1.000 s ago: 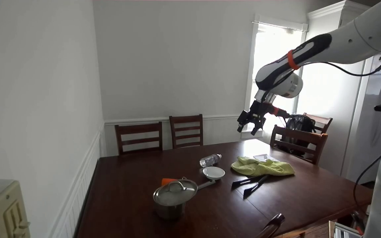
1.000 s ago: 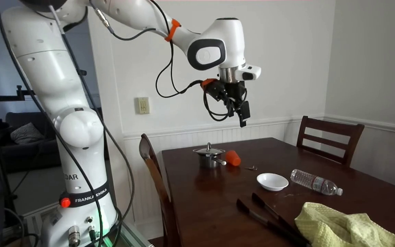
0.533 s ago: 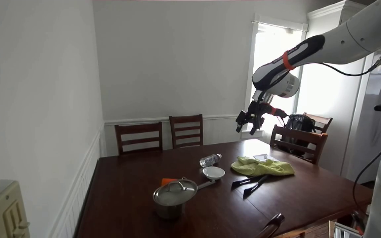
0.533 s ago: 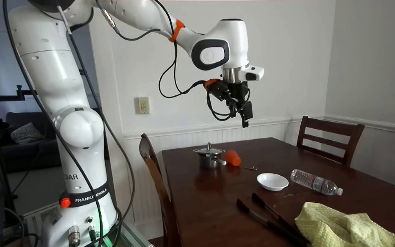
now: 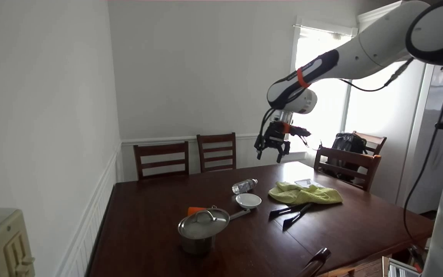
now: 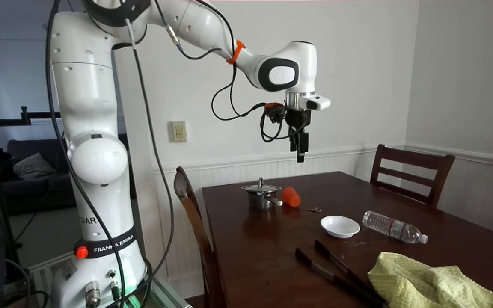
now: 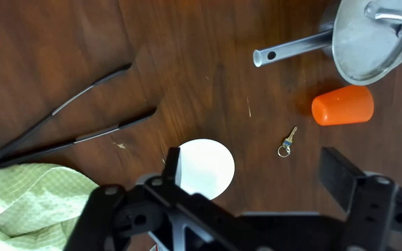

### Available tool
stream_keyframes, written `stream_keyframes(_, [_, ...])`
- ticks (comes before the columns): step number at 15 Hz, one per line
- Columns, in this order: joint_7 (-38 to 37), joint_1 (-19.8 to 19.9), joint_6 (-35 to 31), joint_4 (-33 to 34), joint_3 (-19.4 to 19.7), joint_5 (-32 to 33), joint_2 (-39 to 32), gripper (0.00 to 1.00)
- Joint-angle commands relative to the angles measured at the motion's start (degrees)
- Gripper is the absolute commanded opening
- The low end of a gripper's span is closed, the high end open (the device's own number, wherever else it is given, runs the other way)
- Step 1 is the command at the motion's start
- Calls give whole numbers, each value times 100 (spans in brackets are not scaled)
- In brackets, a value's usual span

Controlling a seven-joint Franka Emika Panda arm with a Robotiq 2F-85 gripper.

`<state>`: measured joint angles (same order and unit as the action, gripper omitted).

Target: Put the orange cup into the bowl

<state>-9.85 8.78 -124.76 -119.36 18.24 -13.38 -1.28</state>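
The orange cup (image 6: 291, 197) lies on its side beside the silver pot; in an exterior view the pot mostly hides it, leaving an orange edge (image 5: 196, 210). The wrist view shows the whole cup (image 7: 343, 105) at the right. The white bowl (image 6: 340, 226) stands upright and shows in both exterior views (image 5: 248, 201). In the wrist view the bowl (image 7: 208, 167) is partly covered by the left finger. My gripper (image 7: 251, 155) is open and empty, its fingers wide apart. In both exterior views the gripper (image 5: 269, 157) (image 6: 300, 159) hangs high above the table.
The lidded silver pot (image 6: 261, 199) stands beside the cup, its handle (image 7: 293, 48) pointing out over the table. A key (image 7: 287, 142) lies between cup and bowl. A plastic bottle (image 6: 394, 227), black tongs (image 6: 336, 273) and a yellow-green cloth (image 6: 426, 278) lie near the bowl.
The arm has swung, carrying the gripper left in an exterior view and slightly lower. The gripper has turned about its vertical axis. The objects on the table have not moved.
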Motion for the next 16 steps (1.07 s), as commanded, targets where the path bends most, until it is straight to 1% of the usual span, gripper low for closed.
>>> stream_keyframes(1, [-1556,-11,608,1460,-370,511,-1146,100])
stream_keyframes(3, [-2358,-232,951,2118,-496,1057,-1669,100])
stream_keyframes(6, [-3111,-622,1647,3073,-591,1785,-2405,100])
stream_keyframes(8, [-3181,-869,2103,3694,-678,2211,-2878,100])
stream_keyframes(9, [-2858,-882,2517,3992,-831,2096,-3088,100])
stream_keyframes(10, [-2610,-913,2760,4294,-946,2035,-3270,100])
stream_keyframes(11, [-2910,-888,2193,3466,-851,1983,-2759,100])
stream_keyframes(13, [-2816,-993,2497,3905,-946,1976,-3084,100])
stream_keyframes(16, [-2738,-975,2591,4110,-940,1974,-3216,100])
